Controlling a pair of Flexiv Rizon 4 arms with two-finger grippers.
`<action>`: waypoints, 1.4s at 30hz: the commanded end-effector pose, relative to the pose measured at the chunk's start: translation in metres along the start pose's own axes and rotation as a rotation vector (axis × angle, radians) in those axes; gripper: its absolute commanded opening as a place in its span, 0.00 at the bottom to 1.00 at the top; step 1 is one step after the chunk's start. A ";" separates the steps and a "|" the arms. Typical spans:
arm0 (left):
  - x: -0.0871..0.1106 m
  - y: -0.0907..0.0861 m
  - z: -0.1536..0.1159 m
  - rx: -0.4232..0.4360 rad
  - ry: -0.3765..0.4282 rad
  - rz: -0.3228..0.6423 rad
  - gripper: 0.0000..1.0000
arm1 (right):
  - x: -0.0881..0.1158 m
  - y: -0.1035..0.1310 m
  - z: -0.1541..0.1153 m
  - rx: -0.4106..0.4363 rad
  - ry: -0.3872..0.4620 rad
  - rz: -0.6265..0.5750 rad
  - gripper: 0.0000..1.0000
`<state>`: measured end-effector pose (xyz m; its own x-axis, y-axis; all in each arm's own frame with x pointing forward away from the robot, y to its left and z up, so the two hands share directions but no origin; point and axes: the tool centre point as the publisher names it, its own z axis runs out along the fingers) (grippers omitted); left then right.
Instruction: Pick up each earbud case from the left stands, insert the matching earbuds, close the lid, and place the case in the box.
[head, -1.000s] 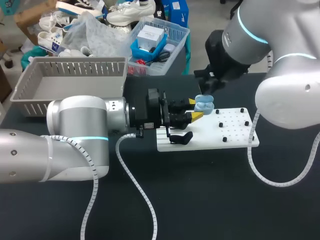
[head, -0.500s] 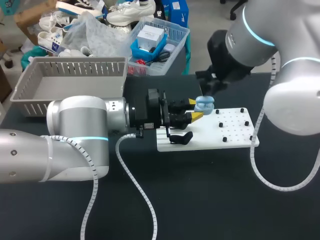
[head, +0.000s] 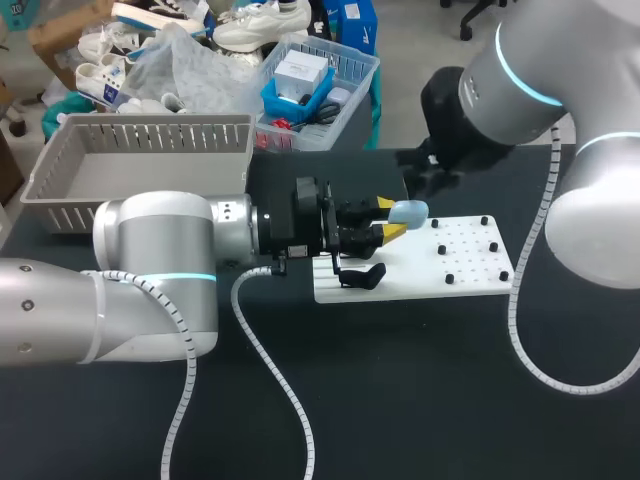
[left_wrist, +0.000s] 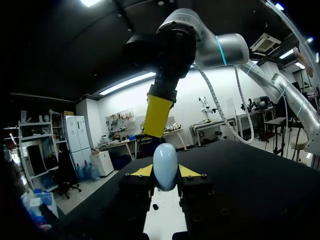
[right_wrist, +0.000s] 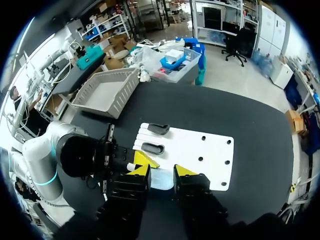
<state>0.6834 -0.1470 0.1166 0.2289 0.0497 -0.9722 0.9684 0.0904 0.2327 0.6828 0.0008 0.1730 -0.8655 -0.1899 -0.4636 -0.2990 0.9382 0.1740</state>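
Left jaws are clenched on the pale blue earbud case, pinching its lower part from both sides, with the rounded top standing proud of the yellow tips. I hold it over the white stand board, which lies toward the right half of the bench. The lid looks down, but I cannot tell whether it has latched or whether the earbuds are inside. Just nearer than my grip, a black case rests on its stand, and a second black case sits beyond it along the same edge of the board. Over the blue case, my right jaws stand apart, grasping nothing, with one yellow finger close above the lid.

My worries are these. The shell is smooth and curved and I hold it low, so a quick swing could let it pivot or squirt out. If I move off before the right arm is clear, that finger may catch the lid and flip it open. A low path could knock the black cases off their stands. The grey box sits at the bench's far left corner with a tall wall, so releasing from high up could pop an unlatched lid.
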 end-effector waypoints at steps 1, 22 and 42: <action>0.000 -0.001 0.000 -0.005 0.000 0.001 0.00 | 0.013 0.002 -0.013 0.012 -0.036 -0.001 0.29; 0.003 0.006 -0.011 -0.021 0.020 0.002 0.00 | 0.065 -0.005 -0.025 -0.009 -0.052 0.008 0.29; 0.009 0.084 -0.092 -0.178 0.114 0.048 0.00 | 0.082 -0.013 -0.018 -0.050 -0.164 -0.133 0.33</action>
<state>0.7575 -0.0550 0.1285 0.2470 0.1737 -0.9533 0.9285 0.2390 0.2841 0.6099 -0.0362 0.1506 -0.7794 -0.2917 -0.5545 -0.4411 0.8840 0.1549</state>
